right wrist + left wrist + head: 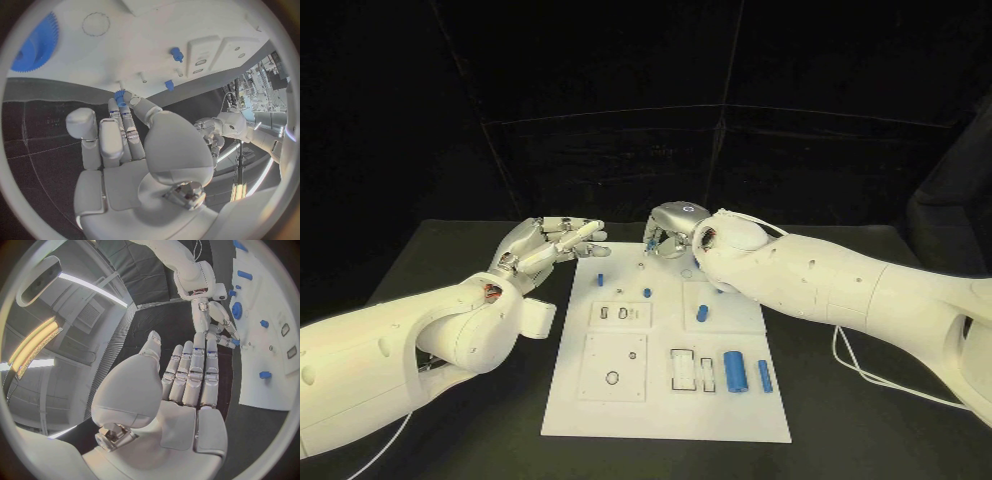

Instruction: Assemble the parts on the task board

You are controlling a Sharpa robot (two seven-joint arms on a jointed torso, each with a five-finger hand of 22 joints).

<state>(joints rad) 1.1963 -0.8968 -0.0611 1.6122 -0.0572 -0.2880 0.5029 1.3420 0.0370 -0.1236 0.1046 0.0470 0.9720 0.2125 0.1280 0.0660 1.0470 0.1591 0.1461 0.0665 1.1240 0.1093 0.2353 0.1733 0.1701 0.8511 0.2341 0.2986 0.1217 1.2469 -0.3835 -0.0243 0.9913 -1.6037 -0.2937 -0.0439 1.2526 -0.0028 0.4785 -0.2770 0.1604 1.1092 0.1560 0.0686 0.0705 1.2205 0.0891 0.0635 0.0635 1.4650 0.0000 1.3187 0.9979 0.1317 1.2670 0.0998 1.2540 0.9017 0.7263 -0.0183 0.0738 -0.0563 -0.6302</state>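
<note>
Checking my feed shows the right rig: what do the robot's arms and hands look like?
Both arms are glossy white, with smooth rounded shells. The left arm shows a round joint opening with reddish parts inside; the right arm has thin white cables running over its wrist and hanging beside the forearm. The left hand is white and the right hand is silver, both with segmented fingers and pale pads.

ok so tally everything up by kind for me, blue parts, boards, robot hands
blue parts lying on the task board: 8
held blue part, pinched by the right robot hand: 1
task board: 1
robot hands, counting the left robot hand: 2
total: 12
</note>
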